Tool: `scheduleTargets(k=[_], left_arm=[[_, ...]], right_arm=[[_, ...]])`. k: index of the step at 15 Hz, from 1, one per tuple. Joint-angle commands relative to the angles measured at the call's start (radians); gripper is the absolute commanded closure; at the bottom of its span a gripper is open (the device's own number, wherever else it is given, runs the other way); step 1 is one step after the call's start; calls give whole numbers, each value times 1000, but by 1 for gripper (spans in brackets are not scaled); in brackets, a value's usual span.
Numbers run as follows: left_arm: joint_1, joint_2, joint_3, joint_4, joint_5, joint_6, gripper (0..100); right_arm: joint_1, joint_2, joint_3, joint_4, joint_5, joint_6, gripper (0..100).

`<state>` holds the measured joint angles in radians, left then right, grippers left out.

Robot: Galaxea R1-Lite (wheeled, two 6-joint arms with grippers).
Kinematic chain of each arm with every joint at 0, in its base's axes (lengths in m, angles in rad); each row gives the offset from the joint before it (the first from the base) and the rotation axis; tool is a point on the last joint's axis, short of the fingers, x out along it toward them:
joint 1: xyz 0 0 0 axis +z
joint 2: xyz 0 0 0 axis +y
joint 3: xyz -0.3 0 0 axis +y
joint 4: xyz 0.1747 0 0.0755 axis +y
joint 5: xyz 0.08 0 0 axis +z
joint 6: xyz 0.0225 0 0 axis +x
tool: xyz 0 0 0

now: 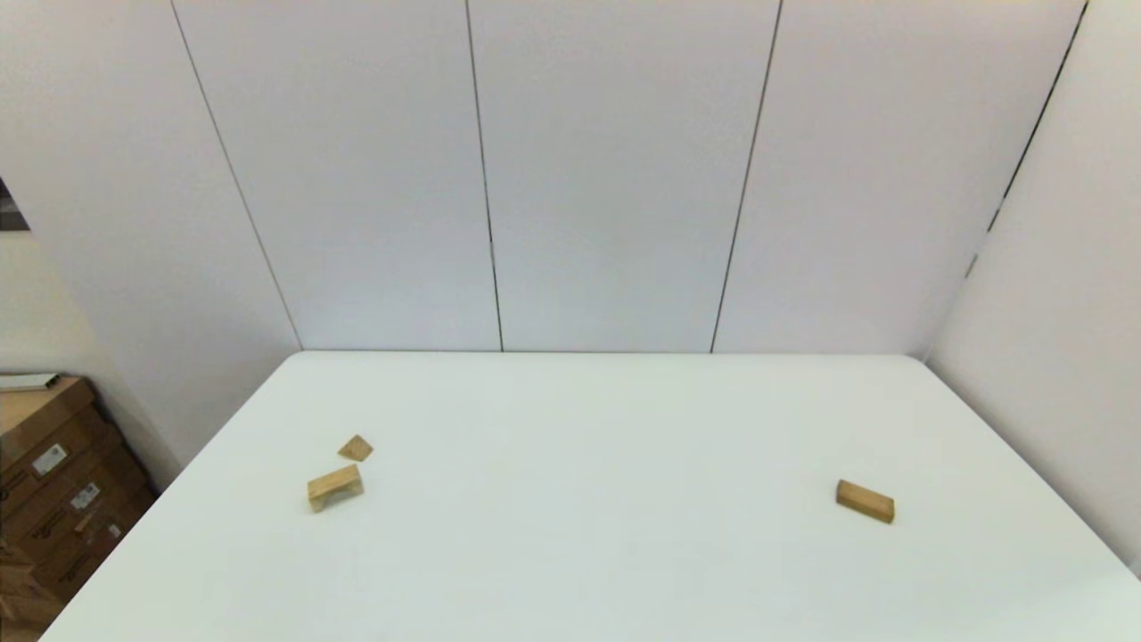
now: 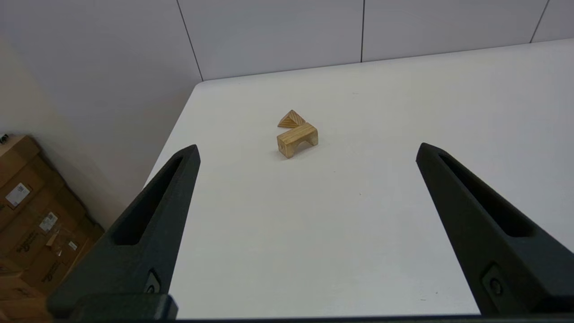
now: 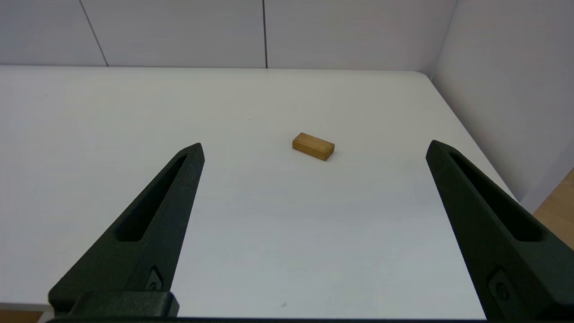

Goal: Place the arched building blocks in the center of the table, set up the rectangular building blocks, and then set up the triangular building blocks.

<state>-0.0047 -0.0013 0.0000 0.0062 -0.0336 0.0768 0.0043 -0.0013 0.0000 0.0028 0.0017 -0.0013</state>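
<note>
The arched block lies on the left part of the white table, resting on its two short legs. Just behind it sits the small triangular wedge, almost touching it. The plain rectangular bar lies flat on the right part of the table. Neither arm shows in the head view. My left gripper is open and empty near the table's front edge, well short of the arched block. My right gripper is open and empty too, well short of the bar.
Stacked cardboard boxes stand on the floor beside the table's left edge. White wall panels close off the far side and the right side. A strip of wooden floor shows past the table's right edge.
</note>
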Motion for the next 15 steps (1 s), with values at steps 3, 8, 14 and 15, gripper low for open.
scheduleTargets(k=[3,8,14,15], left_arm=[[0,1,0,0,0,0,0],[0,1,0,0,0,0,0],[0,1,0,0,0,1,0],[0,1,0,0,0,0,0]], right_arm=[[0,0,2,0,0,0,0],[0,0,2,0,0,0,0],[0,0,2,0,0,0,0],[0,0,2,0,0,0,0]])
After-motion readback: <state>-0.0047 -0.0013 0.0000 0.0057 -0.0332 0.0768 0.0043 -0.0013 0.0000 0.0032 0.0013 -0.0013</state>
